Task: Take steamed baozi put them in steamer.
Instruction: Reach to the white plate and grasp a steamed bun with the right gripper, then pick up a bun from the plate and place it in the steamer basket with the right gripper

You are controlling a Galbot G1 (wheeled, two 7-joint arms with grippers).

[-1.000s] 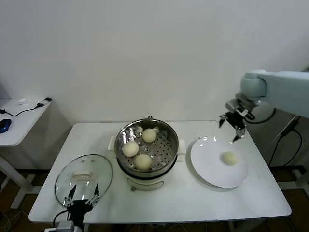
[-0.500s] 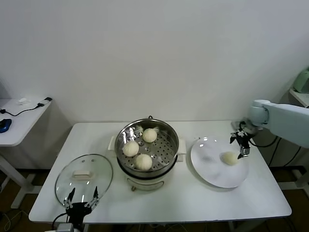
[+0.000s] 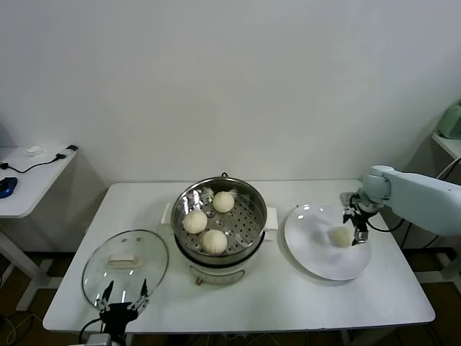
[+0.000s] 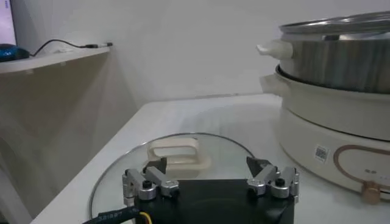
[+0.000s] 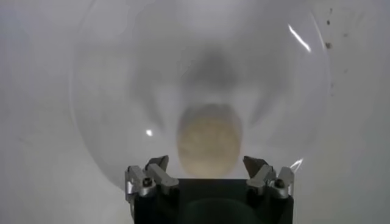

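Right end effector [image 3: 356, 225] jaws apart around last baozi [image 3: 340, 235] on plate [image 3: 317, 263], worktop [image 3: 302, 299] right edge; left end effector [image 3: 124, 297] wide at front-left corner.

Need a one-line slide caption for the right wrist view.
Open right gripper poised over the last bun on the white plate.
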